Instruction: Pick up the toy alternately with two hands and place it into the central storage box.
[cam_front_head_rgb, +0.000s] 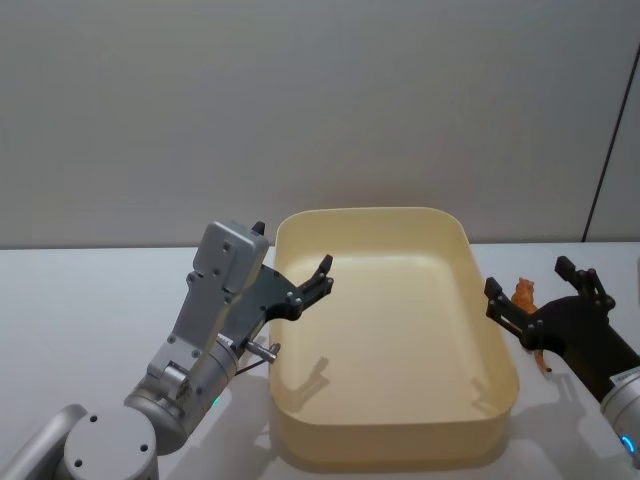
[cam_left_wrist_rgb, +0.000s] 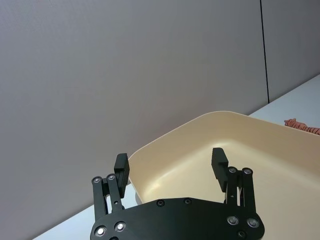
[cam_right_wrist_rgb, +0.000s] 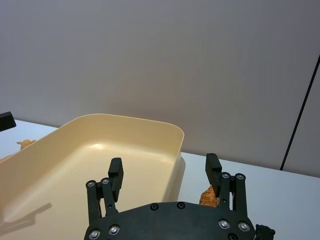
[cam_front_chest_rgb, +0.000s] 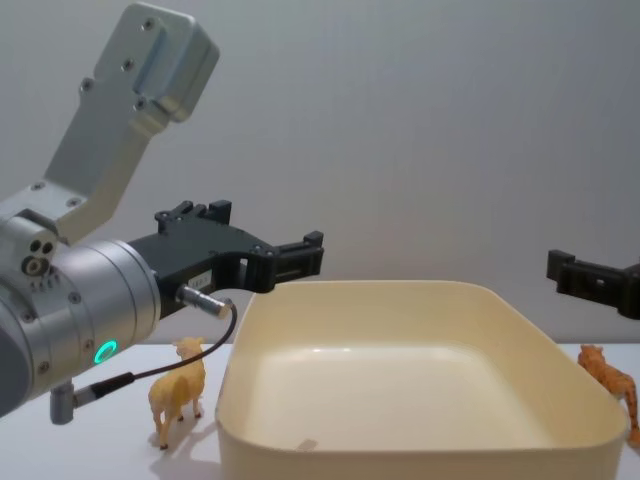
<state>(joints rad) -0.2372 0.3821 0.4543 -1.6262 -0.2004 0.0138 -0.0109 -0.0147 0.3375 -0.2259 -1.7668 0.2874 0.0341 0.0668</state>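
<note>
1. Small yellow plastic lamb toy (cam_front_chest_rgb: 178, 392): on white table (cam_front_head_rgb: 80, 300), left of large cream-yellow plastic tub (cam_front_head_rgb: 395, 445).
2. Black flat-fingered L gripper (cam_left_wrist_rgb: 170, 160): jaws spread, over tub's left rim.
3. Black R gripper (cam_right_wrist_rgb: 164, 166): jaws spread, above orange tiger toy (cam_front_head_rgb: 525, 293), which is beside tub's right wall.

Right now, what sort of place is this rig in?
Probably a robot test bench, not a home: plain white table, blank grey wall, and a cream storage box with a toy lamb and a toy tiger beside it. Left tool and right tool hover open at its sides.

Lab setup, bare grey wall (cam_front_head_rgb: 300, 100), white table (cam_front_head_rgb: 80, 300)
</note>
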